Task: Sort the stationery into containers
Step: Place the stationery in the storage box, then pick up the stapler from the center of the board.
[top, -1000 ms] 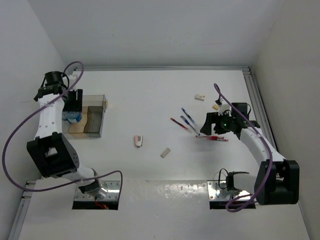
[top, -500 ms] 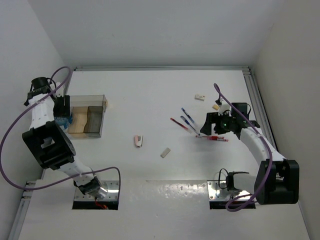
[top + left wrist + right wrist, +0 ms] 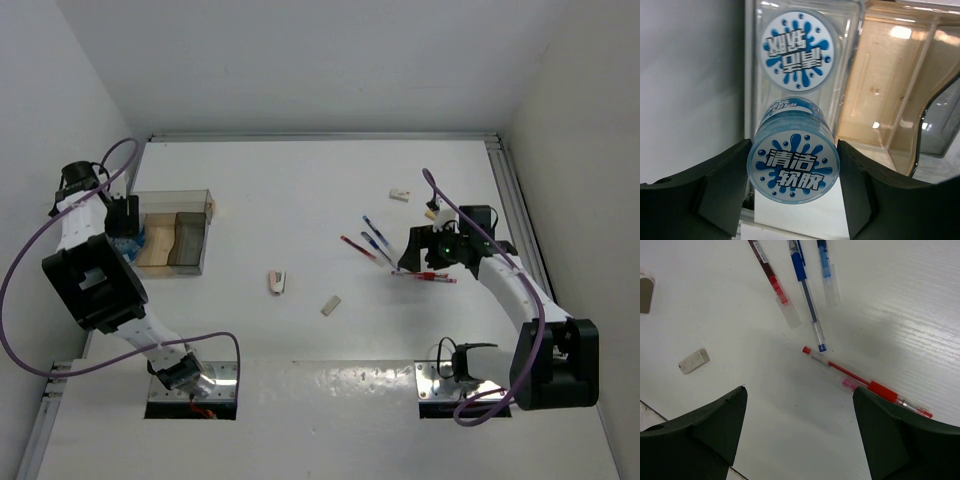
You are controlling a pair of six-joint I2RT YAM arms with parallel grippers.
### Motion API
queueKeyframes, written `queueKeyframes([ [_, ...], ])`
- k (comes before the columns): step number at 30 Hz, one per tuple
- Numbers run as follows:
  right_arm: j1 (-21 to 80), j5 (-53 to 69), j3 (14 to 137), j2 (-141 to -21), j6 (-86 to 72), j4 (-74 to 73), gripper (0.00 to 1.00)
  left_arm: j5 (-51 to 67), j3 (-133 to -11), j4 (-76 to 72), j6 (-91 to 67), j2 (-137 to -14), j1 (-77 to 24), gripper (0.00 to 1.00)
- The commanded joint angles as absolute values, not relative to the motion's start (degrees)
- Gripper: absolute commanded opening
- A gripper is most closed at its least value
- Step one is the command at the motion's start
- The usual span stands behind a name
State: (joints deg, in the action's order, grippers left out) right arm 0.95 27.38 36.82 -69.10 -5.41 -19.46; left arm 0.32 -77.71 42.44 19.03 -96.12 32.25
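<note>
Your blue-white tub [image 3: 793, 172] sits at the lower centre of the left wrist view. The left gripper [image 3: 793, 150] has it pinched, with a jaw pressed against each side of it. Just above it in that frame, a second tub stands lid up in the clear end section of the see-through box [image 3: 856, 50], and an amber-tinted compartment [image 3: 880, 115] is to the right. In the top view the box is at the left edge of the frame. The right gripper [image 3: 799, 390] hangs over the white table [image 3: 715, 300], jaws spread wide and holding nothing. In its wrist view a red pen [image 3: 870, 386] lies toward the lower right. A blue pen [image 3: 807, 295], a second blue pen [image 3: 826, 267] and a dark red pen [image 3: 772, 282] fan along the top, and an eraser block [image 3: 694, 361] is at centre left.
</note>
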Motion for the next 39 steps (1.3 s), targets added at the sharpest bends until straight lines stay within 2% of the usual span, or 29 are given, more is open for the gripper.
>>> queueKeyframes([
  [1, 1.14, 27.42, 37.36, -68.64, -4.04, -18.54, 0.85, 3.95, -76.99, 40.08, 19.6, -95.71, 32.43, 0.19],
  [4, 1.14, 27.42, 37.18, -68.56, -3.78, -18.54, 0.85, 5.18, -76.47, 40.25, 18.99, -96.06, 32.34, 0.19],
  [6, 1.14, 27.42, 37.18, -68.64, -3.69, -18.72, 0.85, 5.62, -76.11, 40.34, 18.81, -96.24, 32.61, 0.25],
  [7, 1.06, 27.42, 37.09, -68.64, -3.43, -18.98, 0.85, 5.8, -75.94, 40.25, 18.72, -96.24, 32.52, 0.3],
  [8, 1.05, 27.42, 37.09, -68.56, -3.25, -18.98, 0.85, 6.15, -75.68, 40.34, 18.81, -96.15, 32.61, 0.41],
  [11, 1.06, 27.42, 37.18, -68.47, -2.81, -19.6, 0.85, 8.08, -75.41, 40.6, 18.55, -95.45, 32.96, 0.63],
  [16, 1.14, 28.3, 37.09, -68.2, -2.37, -20.57, 0.84, 11.42, -75.76, 41.04, 19.07, -93.52, 33.05, 0.71],
  [18, 1.05, 28.39, 36.83, -68.03, -2.2, -20.83, 0.84, 13.27, -76.2, 41.39, 19.42, -92.38, 32.61, 0.78],
  [22, 1.06, 28.56, 36.3, -67.41, -2.11, -21.09, 0.84, 15.02, -77.43, 42.8, 19.6, -92.11, 31.47, 0.82],
  [23, 1.14, 28.56, 36.39, -67.33, -2.02, -21.27, 0.84, 15.38, -77.52, 42.8, 19.25, -92.2, 31.46, 0.92],
  [26, 1.23, 28.48, 36.56, -66.98, -1.41, -22.23, 0.84, 17.83, -78.92, 44.81, 19.68, -92.63, 31.73, 0.93],
  [30, 1.14, 28.39, 36.3, -65.83, -1.05, -22.94, 0.84, 25.13, -78.4, 45.17, 25.9, -85.53, 28.49, 0.83],
  [34, 1.23, 28.21, 34.9, -65.3, -1.67, -22.94, 0.83, 26.2, -75.33, 47.29, 28.83, -80.6, 12.95, 0.75],
  [35, 1.14, 28.3, 34.54, -65.13, -2.02, -22.68, 0.83, 25.15, -74.19, 47.02, 27.7, -79.55, 6.92, 0.75],
  [37, 1.14, 28.04, 33.67, -64.52, -2.2, -22.59, 0.83, 20.58, -70.86, 44.57, 24.89, -79.63, 1.17, 0.75],
  [39, 1.14, 27.69, 33.4, -63.99, -2.02, -22.67, 0.83, 15.75, -68.92, 42.03, 18.74, -80.59, -7.01, 0.79],
])
